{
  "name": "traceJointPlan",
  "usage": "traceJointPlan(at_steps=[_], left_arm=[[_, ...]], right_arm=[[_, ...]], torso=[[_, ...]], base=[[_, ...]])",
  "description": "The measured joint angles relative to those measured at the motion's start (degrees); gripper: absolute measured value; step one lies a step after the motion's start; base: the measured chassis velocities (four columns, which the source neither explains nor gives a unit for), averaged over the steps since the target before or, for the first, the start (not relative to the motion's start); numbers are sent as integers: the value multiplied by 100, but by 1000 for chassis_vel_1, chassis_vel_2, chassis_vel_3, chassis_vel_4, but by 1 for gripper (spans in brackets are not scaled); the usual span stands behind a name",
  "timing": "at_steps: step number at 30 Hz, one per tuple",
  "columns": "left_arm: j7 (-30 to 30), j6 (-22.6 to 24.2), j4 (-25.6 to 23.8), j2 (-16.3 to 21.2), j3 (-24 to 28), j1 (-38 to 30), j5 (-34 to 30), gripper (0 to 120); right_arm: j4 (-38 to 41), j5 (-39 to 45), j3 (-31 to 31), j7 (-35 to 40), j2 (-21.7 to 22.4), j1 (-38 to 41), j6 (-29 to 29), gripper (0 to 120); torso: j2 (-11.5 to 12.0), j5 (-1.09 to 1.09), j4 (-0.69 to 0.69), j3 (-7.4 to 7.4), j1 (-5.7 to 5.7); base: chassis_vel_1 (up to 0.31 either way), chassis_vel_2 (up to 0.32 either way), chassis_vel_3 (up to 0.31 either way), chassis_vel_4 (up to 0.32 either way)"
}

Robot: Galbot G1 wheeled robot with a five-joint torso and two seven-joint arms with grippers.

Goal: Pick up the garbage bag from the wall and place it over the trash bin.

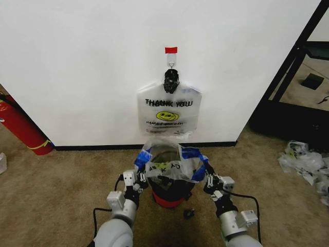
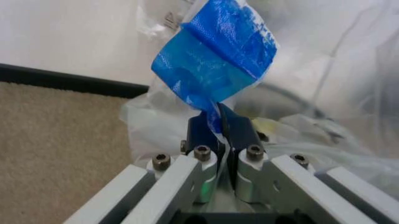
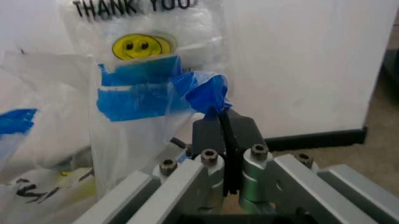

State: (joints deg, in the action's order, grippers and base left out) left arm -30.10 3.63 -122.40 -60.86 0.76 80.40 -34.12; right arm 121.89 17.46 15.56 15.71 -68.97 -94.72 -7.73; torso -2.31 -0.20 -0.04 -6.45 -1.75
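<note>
A garbage bag (image 1: 169, 165) is held spread over the trash bin (image 1: 169, 193) on brown carpet (image 1: 56, 190), close to the white wall (image 1: 77, 67). Its blue-taped edges are pinched by the left gripper (image 2: 219, 122) and the right gripper (image 3: 223, 122), both clamped tight. More bags (image 1: 168, 110) are hung from a hook (image 1: 171, 64) under red tape (image 1: 171, 50). A fire extinguisher (image 1: 20, 126) is seen at the left.

Bright, even light; soft wrist-view blur
</note>
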Motion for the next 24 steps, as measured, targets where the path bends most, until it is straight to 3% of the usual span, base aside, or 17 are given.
traceJointPlan(at_steps=[6, 14, 18, 24], left_arm=[[-87, 73, 5, 49, 155, 138, 162, 0], [-298, 472, -181, 458, 209, 273, 157, 0], [-527, 816, -261, 599, 249, 256, -43, 0], [-575, 958, -365, 769, 353, 256, -101, 0]], right_arm=[[104, -242, -37, 188, 81, -339, 211, 0], [160, -372, 9, 616, 272, -547, 871, 0], [211, -234, -1, 736, 346, -470, 1249, 0], [369, 31, -62, 725, 498, -385, 1629, 0]], torso=[[0, -1, -1, 0, 0], [0, 0, -1, 0, 0], [1, 0, 0, -1, 0], [1, -1, 0, -1, -1]], base=[[0, 0, 0, 0], [0, 0, 0, 0], [0, 0, 0, 0], [0, 0, 0, 0]])
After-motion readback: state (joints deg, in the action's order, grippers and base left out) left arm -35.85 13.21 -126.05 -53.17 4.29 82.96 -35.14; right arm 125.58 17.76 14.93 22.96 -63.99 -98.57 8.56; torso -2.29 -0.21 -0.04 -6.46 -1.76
